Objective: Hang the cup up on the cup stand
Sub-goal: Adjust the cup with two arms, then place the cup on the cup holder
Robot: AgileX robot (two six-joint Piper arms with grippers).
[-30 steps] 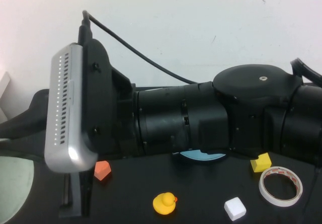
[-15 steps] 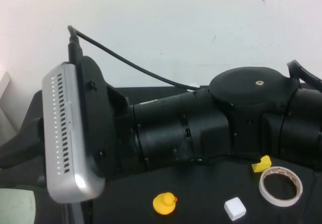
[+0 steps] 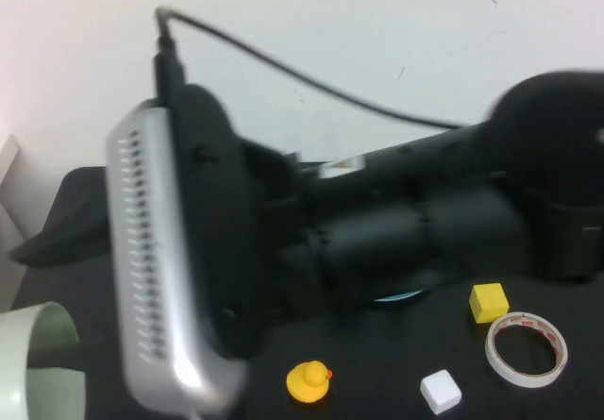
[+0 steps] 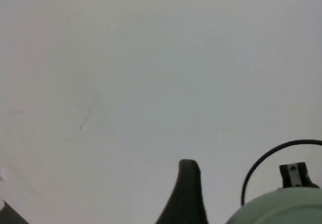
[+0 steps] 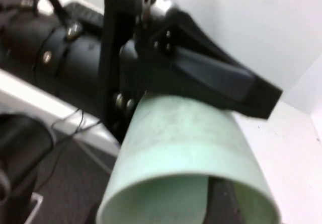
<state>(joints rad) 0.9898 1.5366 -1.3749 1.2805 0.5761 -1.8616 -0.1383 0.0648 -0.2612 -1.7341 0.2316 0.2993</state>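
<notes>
The pale mint-green cup (image 5: pixel 186 143) lies on its side in the air, mouth toward my right wrist camera. It also shows at the lower left of the high view (image 3: pixel 38 368). My left gripper (image 5: pixel 236 133) is shut on the cup across its body, with one finger (image 5: pixel 221 83) over it and the other hidden. My right gripper (image 3: pixel 38 283) is open. One of its fingers (image 5: pixel 219 204) is inside the cup mouth and the other (image 3: pixel 57 241) stands clear above the cup. The cup stand (image 3: pixel 404 297) shows only as a thin blue sliver under my right arm.
My right arm (image 3: pixel 425 222) and its silver wrist camera (image 3: pixel 156 269) cross most of the high view. On the black table (image 3: pixel 377 382) lie a yellow duck (image 3: pixel 308 382), a white cube (image 3: pixel 441 392), a yellow block (image 3: pixel 489 302) and a tape roll (image 3: pixel 527 349).
My right arm has swung and its wrist camera has come closer, hiding the orange block. The cup at the lower left has risen and turned, now showing its rim.
</notes>
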